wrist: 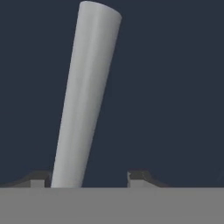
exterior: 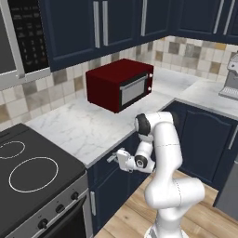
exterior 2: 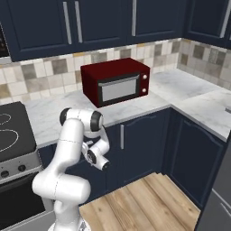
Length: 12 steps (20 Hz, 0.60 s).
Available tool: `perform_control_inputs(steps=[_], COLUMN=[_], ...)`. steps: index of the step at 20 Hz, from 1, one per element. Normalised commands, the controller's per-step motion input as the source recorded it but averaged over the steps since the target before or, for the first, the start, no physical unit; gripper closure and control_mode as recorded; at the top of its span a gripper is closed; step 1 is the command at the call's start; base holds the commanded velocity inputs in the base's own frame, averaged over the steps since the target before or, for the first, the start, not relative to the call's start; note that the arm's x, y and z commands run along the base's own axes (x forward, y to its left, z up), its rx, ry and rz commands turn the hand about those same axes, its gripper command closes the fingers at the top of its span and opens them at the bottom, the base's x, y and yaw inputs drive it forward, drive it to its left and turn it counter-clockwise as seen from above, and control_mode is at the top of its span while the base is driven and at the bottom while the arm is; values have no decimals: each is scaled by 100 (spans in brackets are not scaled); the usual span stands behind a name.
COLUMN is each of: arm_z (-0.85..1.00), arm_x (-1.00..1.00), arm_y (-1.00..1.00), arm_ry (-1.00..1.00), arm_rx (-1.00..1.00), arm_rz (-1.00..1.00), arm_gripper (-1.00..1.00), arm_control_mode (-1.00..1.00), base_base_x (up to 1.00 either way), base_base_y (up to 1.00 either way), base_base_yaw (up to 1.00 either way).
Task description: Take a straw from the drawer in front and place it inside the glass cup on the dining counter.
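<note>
The navy drawer (wrist: 175, 87) is shut. Its silver bar handle (wrist: 87, 96) runs up between my gripper's (wrist: 89, 178) two dark fingertips (wrist: 140, 176). The left tip sits close against the bar and a gap stays on the right side, so the jaws stand apart around the handle without clamping it. In the left base view the gripper (exterior: 114, 158) is pressed up to the drawer front (exterior: 103, 171) just under the marble counter edge. The straw, the glass cup and the dining counter are out of view.
A red microwave (exterior: 120, 83) stands on the marble worktop (exterior: 79, 125) above the drawer. A black stove (exterior: 32, 176) lies to the left, with navy cabinet doors (exterior 2: 135, 144) to the right. A grey coffee machine (exterior: 230, 79) stands at far right on the marble worktop.
</note>
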Motion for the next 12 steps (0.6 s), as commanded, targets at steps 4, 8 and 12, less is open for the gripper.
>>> perform_control_inputs(steps=[4,8,12], arm_z=[-17,-6,-12], arm_x=[15,2,0], arm_y=[5,0,-21], arm_ry=[0,0,3], arm_rx=[1,0,0], arm_rz=[-2,-5,-11], arm_gripper=[100,100,100], arm_control_mode=[-100,-100,-100], base_base_x=[0,0,0], base_base_y=[0,0,0], base_base_yaw=[0,0,0])
